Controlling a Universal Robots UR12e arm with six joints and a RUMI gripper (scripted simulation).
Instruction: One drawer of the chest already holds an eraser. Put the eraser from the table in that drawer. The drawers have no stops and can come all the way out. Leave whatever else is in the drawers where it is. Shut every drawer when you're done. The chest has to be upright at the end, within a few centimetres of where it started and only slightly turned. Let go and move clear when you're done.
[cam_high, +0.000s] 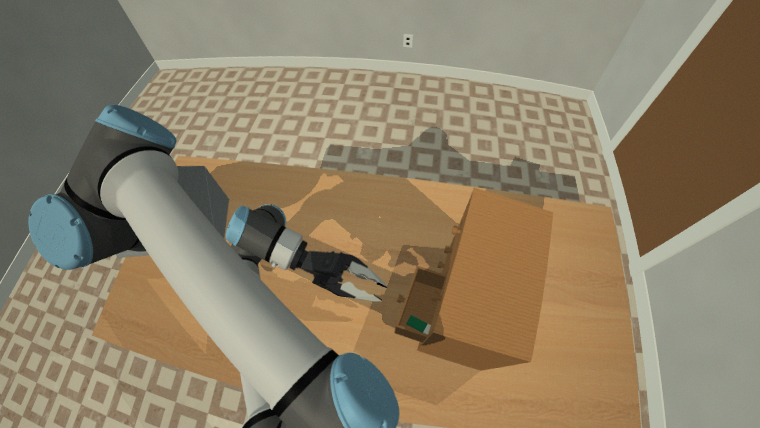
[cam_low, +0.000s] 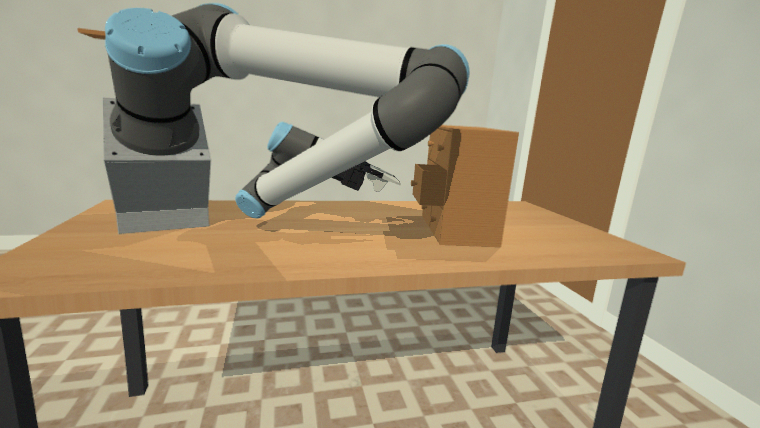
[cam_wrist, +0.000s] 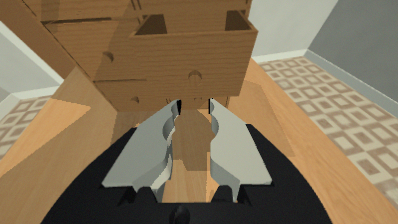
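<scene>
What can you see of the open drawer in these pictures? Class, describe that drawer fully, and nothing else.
The open drawer is a box with a flat front, low side walls and one small round knob at the front's middle. It looks like brown, grained wood. It juts level from the chest's front, above the table top, its back end hidden inside. A green eraser with a white end lies inside, near one side wall. No gripper finger appears to touch the drawer.
</scene>
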